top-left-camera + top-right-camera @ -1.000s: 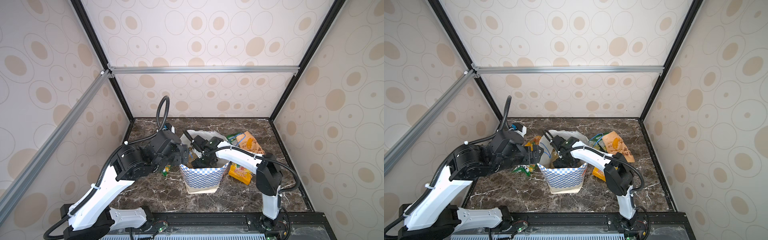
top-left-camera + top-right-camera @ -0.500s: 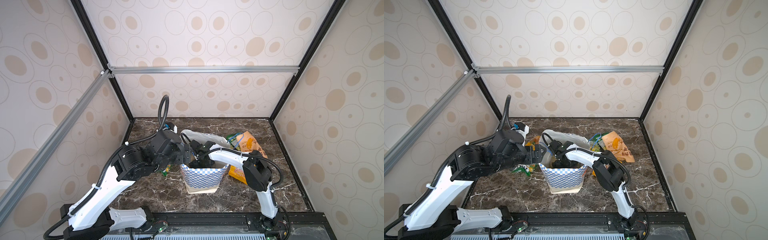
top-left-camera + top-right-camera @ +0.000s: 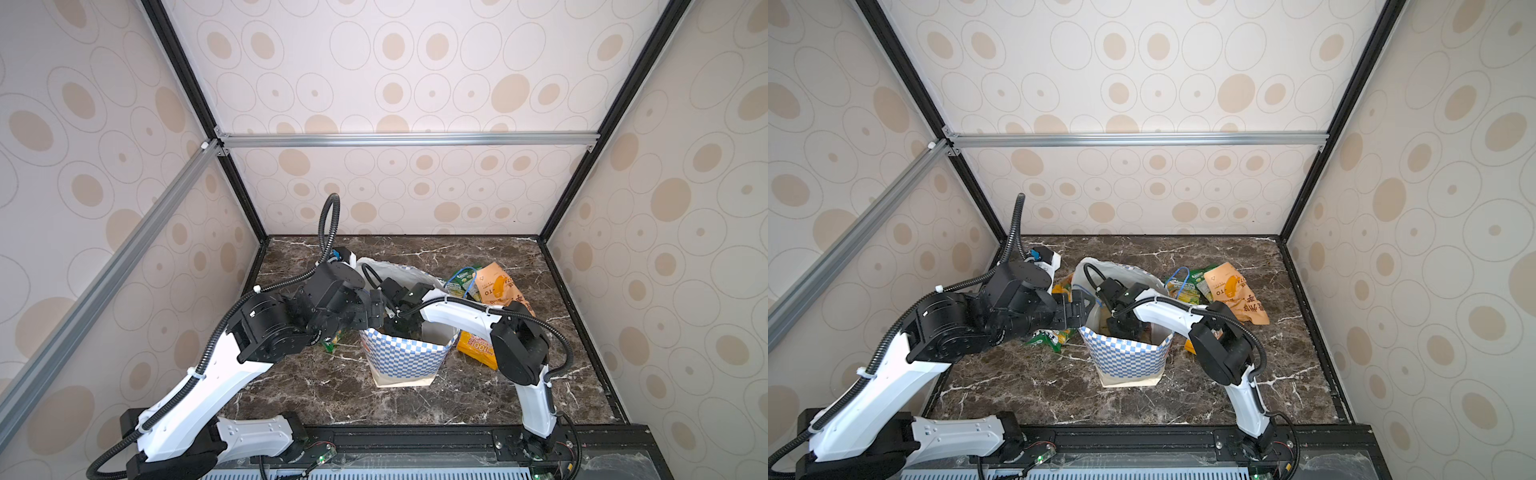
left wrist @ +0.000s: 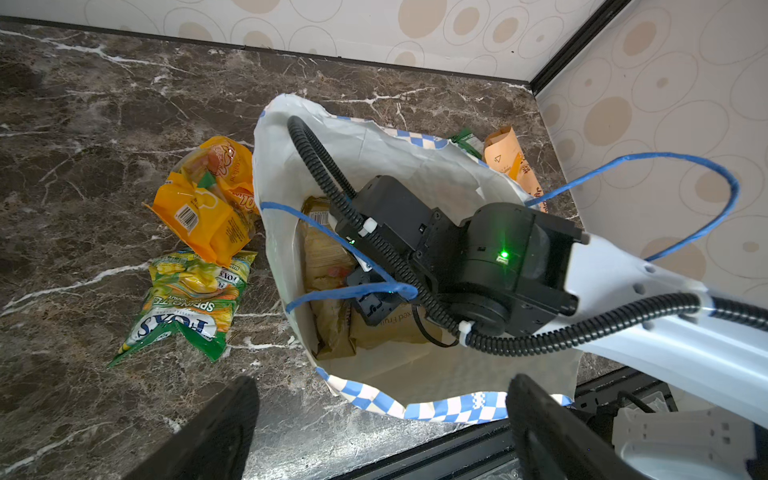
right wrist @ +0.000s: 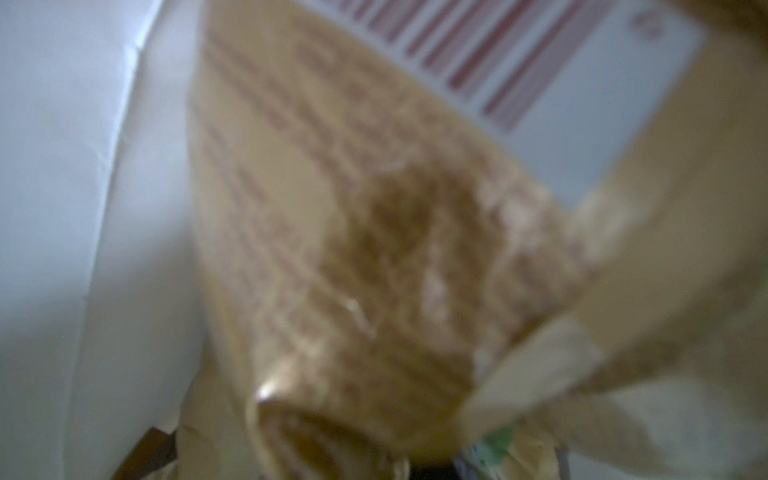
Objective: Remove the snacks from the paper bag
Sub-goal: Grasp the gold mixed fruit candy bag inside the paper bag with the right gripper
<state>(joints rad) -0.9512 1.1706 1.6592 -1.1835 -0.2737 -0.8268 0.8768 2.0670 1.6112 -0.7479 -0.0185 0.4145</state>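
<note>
The white paper bag point(image 3: 405, 357) point(image 3: 1125, 357) with its blue checkered band stands upright mid-table. My right gripper point(image 4: 372, 301) point(image 3: 399, 328) reaches down inside it, next to a golden crinkly bag point(image 4: 324, 253) that stands against the inner wall. In the right wrist view that golden bag point(image 5: 374, 249) fills the picture, blurred, and bunches together where my jaws meet. The fingers themselves are hidden. My left gripper point(image 4: 382, 399) point(image 3: 1079, 311) hangs open just outside the paper bag's rim point(image 4: 415, 409), holding nothing. Other snacks lie out on the table.
Left of the paper bag lie a yellow-orange packet point(image 4: 208, 208) and a green packet point(image 4: 187, 303). At the back right are an orange-tan chips bag point(image 3: 498, 286) and small green packets point(image 3: 461, 278). A yellow packet point(image 3: 476, 345) lies under my right arm. A blue cord handle point(image 4: 665, 166) loops over that arm.
My right gripper has sunk deeper into the paper bag and its jaws have come together on the golden bag. The left arm has barely moved.
</note>
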